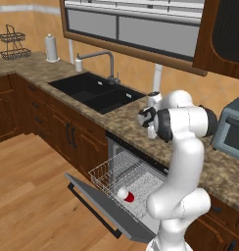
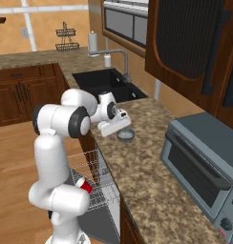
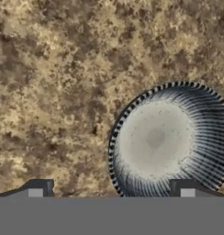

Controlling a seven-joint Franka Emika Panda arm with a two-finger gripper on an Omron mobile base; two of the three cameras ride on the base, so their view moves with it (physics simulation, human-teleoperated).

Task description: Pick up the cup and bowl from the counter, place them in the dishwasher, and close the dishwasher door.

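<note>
— Down on the counter [image 2: 137, 171], just under the hand, where does the bowl [image 3: 171, 142] sit against the gripper [image 3: 111, 188]?

— Off-centre. Looking along the hand, the bowl fills the lower right, and one fingertip [image 3: 182, 188] stands right over its near rim. The other fingertip [image 3: 38, 188] is well clear of it, over bare granite. The jaws are spread wide with nothing between them.

— So the bowl is not between the fingers?

— Not squarely. Its centre lies toward the right-hand tip in that picture, so I judge the hand must shift that way, or straddle the rim with one finger inside and one outside.

— Does the bowl have a long axis to line up with?

— No, it is round and shallow, upright, open side up. Any approach angle across the rim should serve equally; only the sideways offset matters.

— And from the right base camera?

— The gripper [image 2: 113, 127] hangs just above the counter, the bowl [image 2: 125, 135] just beside and below it, between the sink [image 2: 106, 83] and the toaster oven [image 2: 204, 162].

— The cup?

— The cup [image 1: 126, 196] already lies on its side in the white rack of the dishwasher [image 1: 124, 179], whose dishwasher door [image 1: 99, 208] hangs open. I'd say the bowl is the remaining pick, then the door.
</note>
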